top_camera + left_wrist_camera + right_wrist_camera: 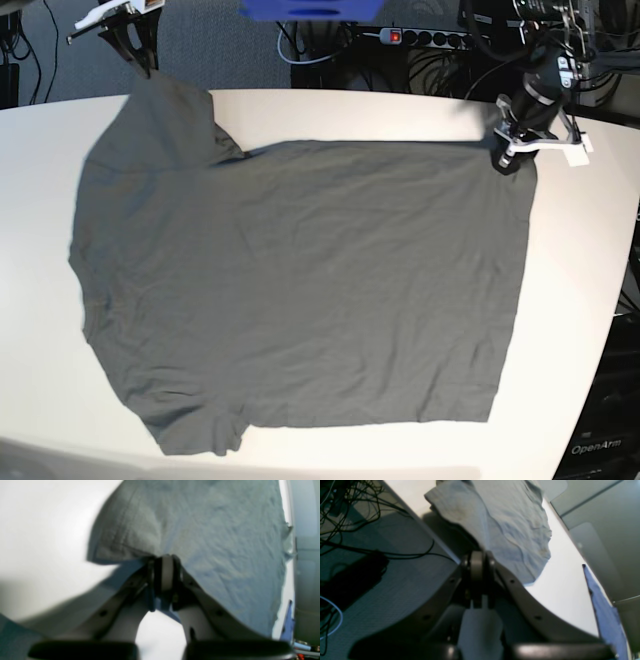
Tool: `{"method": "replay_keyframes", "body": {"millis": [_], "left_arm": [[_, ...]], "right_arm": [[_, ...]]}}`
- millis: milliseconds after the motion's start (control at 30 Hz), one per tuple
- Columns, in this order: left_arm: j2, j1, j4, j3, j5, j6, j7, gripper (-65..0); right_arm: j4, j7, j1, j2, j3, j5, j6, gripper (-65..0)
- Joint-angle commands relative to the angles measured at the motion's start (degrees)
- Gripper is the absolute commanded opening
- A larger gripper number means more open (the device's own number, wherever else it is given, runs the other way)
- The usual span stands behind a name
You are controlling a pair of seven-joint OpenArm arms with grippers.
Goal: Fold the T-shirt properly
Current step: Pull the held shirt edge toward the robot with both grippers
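Two tools are in view, each partly hidden. In the base view the right tool (140, 62) sits at the far left corner of the counter (585, 300), its tip lost against the dark shirt sleeve; the left tool (510, 155) sits at the far right, its fingertips buried in cloth. Both wrist views are soft and blurred, and each shows its arm cut off at the lower frame edge.

The shirt (300, 290) lies spread flat on the white counter, wrinkled, neck end to the view's left and hem to the right. The near sleeve is bunched at the lower left edge. No label mark can be made out.

Left tool (163, 562): jaws drawn narrow and pinched on the shirt (200, 530) at a seamed edge; cloth rises slightly from the counter (45, 542) at that point. Right tool (477, 560): jaws likewise narrow, gripping the shirt (505, 530) at the sleeve, which lifts off the counter (565, 585) and drapes away from the tip.

Beyond the counter, cables (350, 510) and a dark box on the floor are partly cut off. A power strip (430, 38) and a blue object (310, 8) at the top edge are only partly visible; what the blue object is cannot be told. No containers are present to report on.
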Motion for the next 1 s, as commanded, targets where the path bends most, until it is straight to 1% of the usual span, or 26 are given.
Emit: {"method": "replay_keyframes", "body": {"millis": [0,67,233,300,400,567,733,833,967], "left_arm": [[-0.6,0.0,2.1,-0.2,-0.6,-0.6,-0.8,-62.5],[-0.6,0.5,3.5,-0.2,-0.6,-0.6,-0.8,-62.5],[-0.7,2.0,6.3,-0.2,-0.1,-0.5,-0.8,-62.5],[-1.9,2.8,7.0,-0.3,-0.2,-0.5,-0.8,-62.5],[-3.0,3.9,7.0,-0.3,-0.4,-0.5,-0.8,-62.5],[-3.9,5.3,7.0,-1.8,-0.1,-0.9,-0.8,-62.5],[-4.4,5.7,7.0,-2.2,-0.1,-1.0,-0.8,-62.5],[-5.7,6.1,7.0,-2.1,-0.4,-1.0,-0.8,-62.5],[-5.7,6.8,8.6,-2.2,0.0,-1.0,-0.8,-62.5]], "right_arm": [[2.0,1.5,-1.5,0.3,0.4,0.9,-0.3,-64.4],[3.9,1.5,-2.7,0.2,0.4,0.9,-0.3,-64.4],[5.6,1.5,-3.2,-1.3,1.5,0.9,-0.3,-64.4],[5.6,1.5,-3.2,-1.7,2.5,0.9,-0.3,-64.4],[5.3,4.1,-3.4,-1.8,4.1,0.9,-0.3,-64.4],[5.2,7.3,-3.9,-3.6,6.9,0.9,-0.3,-64.4],[5.2,7.5,-3.9,-3.7,7.3,0.9,-0.3,-64.4],[5.2,7.5,-4.0,-3.7,7.4,0.9,-0.3,-64.4],[5.5,7.7,-4.2,-3.7,8.1,1.0,-0.3,-64.4]]}}
